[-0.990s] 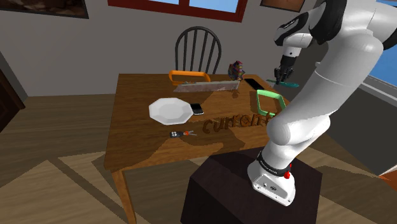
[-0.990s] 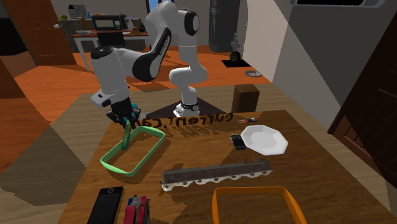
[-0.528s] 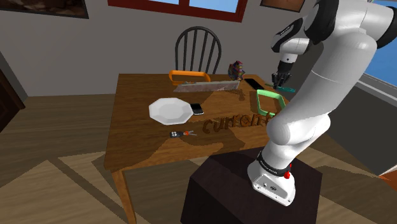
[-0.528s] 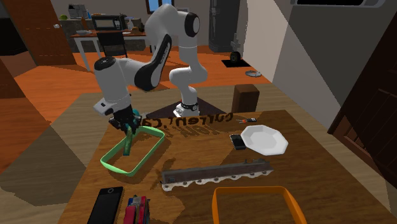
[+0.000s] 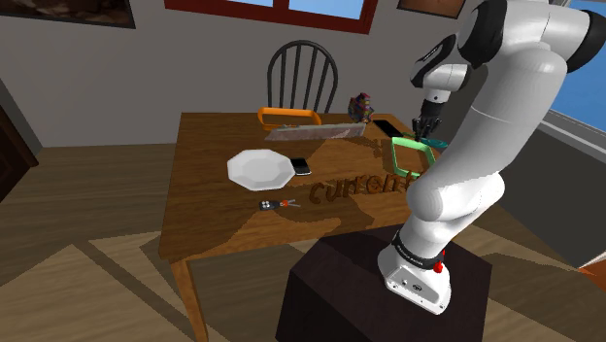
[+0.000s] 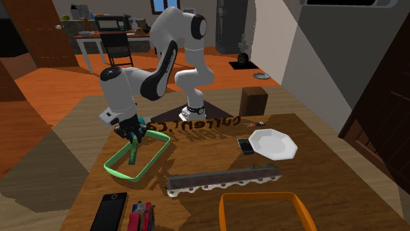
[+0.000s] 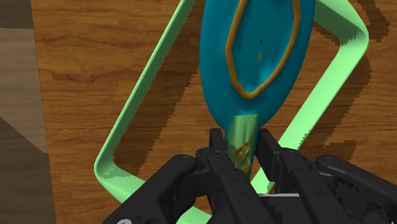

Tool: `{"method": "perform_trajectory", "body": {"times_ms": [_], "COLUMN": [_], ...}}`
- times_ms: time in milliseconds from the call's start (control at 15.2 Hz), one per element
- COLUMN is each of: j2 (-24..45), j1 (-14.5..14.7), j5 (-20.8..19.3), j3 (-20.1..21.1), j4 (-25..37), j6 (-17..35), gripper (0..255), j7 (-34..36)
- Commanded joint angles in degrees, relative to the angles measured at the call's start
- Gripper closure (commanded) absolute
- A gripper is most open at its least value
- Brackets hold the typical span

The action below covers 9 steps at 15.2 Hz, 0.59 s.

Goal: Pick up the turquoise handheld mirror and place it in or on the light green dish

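Turquoise mirror (image 7: pixel 254 57), ringed with an orange-brown line, handle green with gold scrollwork; pale green dish (image 7: pixel 137 95); black and orange-red tool (image 7: pixel 238 149); warm brown table (image 7: pixel 83 63) with darker wood grain.

A home's dining room is indicated: a spindle-back chair (image 5: pixel 302 70) is drawn up at the far edge of a wooden table (image 5: pixel 209 228), and a red-framed window (image 5: pixel 291 12) is set in the wall (image 5: pixel 175 68) behind.
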Motion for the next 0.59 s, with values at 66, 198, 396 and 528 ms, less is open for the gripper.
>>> {"method": "perform_trajectory", "body": {"times_ms": [66,198,396,528], "j2": [0.03,0.03,0.03,0.03], "j1": [-0.01,-0.01,-0.01,-0.01], "j5": [0.03,0.03,0.03,0.03], "j3": [0.00,0.00,0.00,0.00], "j4": [-0.03,-0.03,-0.03,-0.03], "j6": [0.07,0.07,0.07,0.07], "gripper": [255,255,0,0], "j7": [-0.02,-0.02,-0.02,-0.02]}}
